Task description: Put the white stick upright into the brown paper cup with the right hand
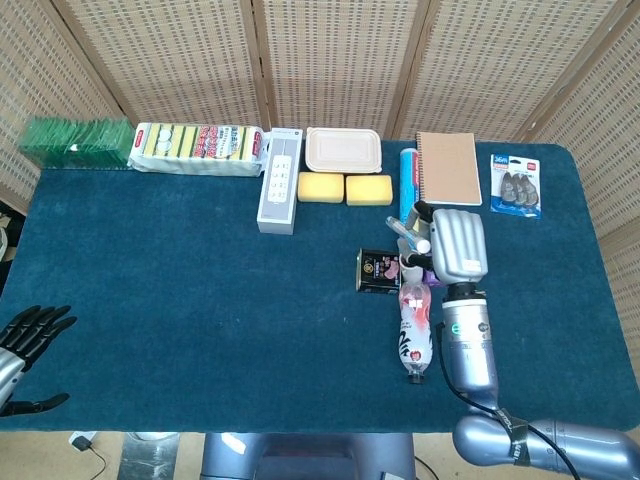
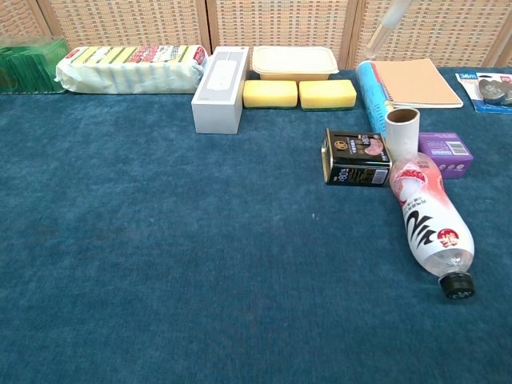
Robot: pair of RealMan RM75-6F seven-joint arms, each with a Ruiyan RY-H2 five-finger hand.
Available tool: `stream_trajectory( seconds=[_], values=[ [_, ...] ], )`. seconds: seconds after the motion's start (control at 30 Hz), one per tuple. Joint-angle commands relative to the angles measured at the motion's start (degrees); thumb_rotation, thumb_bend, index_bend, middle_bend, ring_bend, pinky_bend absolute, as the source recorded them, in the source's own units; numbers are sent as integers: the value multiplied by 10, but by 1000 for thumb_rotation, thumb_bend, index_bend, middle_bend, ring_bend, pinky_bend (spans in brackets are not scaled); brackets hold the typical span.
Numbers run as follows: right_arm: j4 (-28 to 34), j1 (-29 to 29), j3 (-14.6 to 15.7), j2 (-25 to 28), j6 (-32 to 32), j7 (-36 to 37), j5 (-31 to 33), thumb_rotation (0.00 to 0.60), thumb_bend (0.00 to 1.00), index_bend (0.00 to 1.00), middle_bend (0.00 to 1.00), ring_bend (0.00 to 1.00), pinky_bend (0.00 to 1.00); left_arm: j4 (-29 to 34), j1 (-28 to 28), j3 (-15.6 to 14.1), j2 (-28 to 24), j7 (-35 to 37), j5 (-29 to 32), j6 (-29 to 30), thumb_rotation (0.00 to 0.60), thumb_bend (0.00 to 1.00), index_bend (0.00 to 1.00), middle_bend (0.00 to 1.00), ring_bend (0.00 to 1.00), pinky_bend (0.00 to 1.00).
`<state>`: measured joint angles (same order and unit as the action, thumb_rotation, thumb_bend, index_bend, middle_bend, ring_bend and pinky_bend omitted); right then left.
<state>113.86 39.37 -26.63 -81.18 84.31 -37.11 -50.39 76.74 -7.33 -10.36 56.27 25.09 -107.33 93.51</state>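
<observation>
Thin pale stick (image 2: 395, 19) tilts above the upright cup (image 2: 402, 133), held by the right hand (image 1: 455, 243); left hand (image 1: 30, 330) spread, empty

My right hand (image 1: 455, 245): ribbed silvery metal-look shell; table (image 2: 160, 264): matt blue napped cloth; bottle (image 2: 428, 220): glossy clear plastic.
</observation>
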Motion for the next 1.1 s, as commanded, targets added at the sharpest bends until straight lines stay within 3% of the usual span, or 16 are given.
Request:
stream_trajectory(
  seconds=[0.03,0.2,0.7,0.8,0.93,1.0,1.1],
  values=[
    [29,-17,10,17,16,1,-11,600,340,685,800,920,944,-1,0,-1,0,-1,-5,4,548,83,37,40,0,0],
    [79,-49,38,51,31,4,-25,600,343,727,835,953,967,-2,-2,-4,0,-5,-15,7,556,85,38,41,0,0],
    [207,-178,185,211,18,68,-130,600,385,787,883,1000,1000,3,-4,-11,-1,-22,-37,17,553,85,37,41,0,0],
    [211,-197,205,237,13,93,-166,600,386,789,886,1000,1000,3,-2,-12,0,-24,-38,20,549,85,38,41,0,0],
    [211,-212,198,267,21,133,-178,600,394,790,897,1000,1000,1,0,-13,0,-25,-39,25,552,84,38,41,0,0],
    [211,-223,222,282,5,137,-215,600,396,790,910,1000,1000,-1,2,-13,1,-24,-40,30,554,83,38,42,0,0],
    [211,-229,229,299,-6,160,-243,600,401,791,931,1000,1000,-4,3,-12,2,-21,-37,33,552,84,38,42,0,0]
  ],
)
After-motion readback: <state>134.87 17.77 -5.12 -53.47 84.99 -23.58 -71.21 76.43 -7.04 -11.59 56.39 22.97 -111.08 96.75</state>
